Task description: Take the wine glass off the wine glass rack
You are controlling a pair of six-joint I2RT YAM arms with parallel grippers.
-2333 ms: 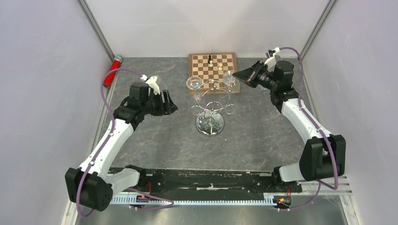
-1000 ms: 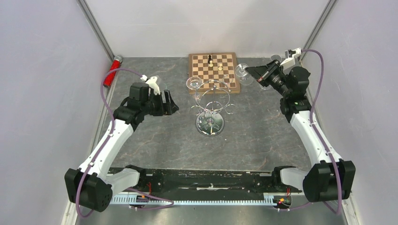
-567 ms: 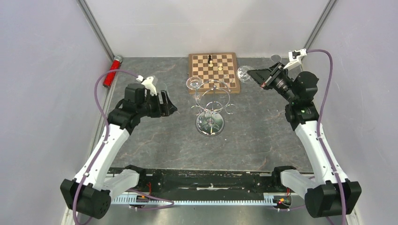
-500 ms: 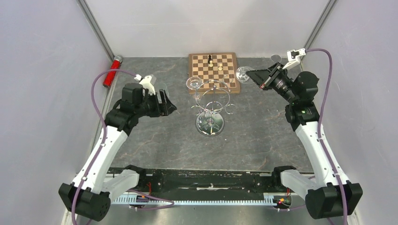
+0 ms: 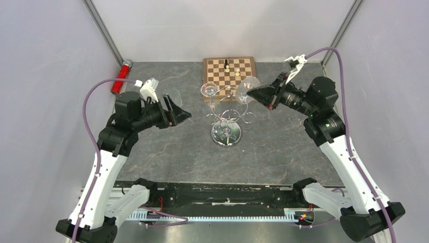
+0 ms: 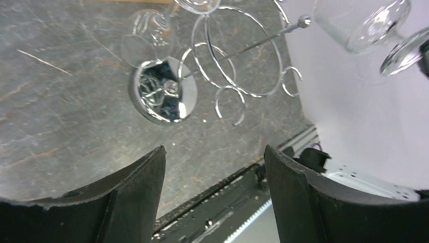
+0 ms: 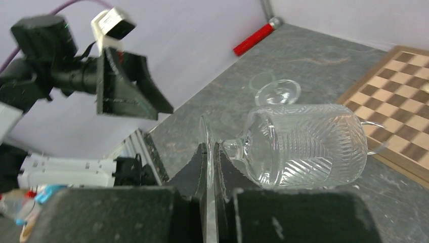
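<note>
The chrome wine glass rack stands mid-table on its round mirrored base. My right gripper is shut on the flat foot of a cut-pattern wine glass, holding it sideways in the air. That glass is just right of the rack's top, and the left wrist view shows it apart from the wire. A second wine glass hangs on the rack's far left arm. My left gripper hovers open and empty left of the rack, its jaws wide apart.
A wooden chessboard with a few pieces lies behind the rack. A red cylinder rests at the far left edge by the wall. Grey walls close in both sides. The black mounting rail runs along the near edge.
My right arm has lifted and turned the held glass, close to the rack's top. The left arm has lifted and turned slightly, its gripper staying open left of the rack.
</note>
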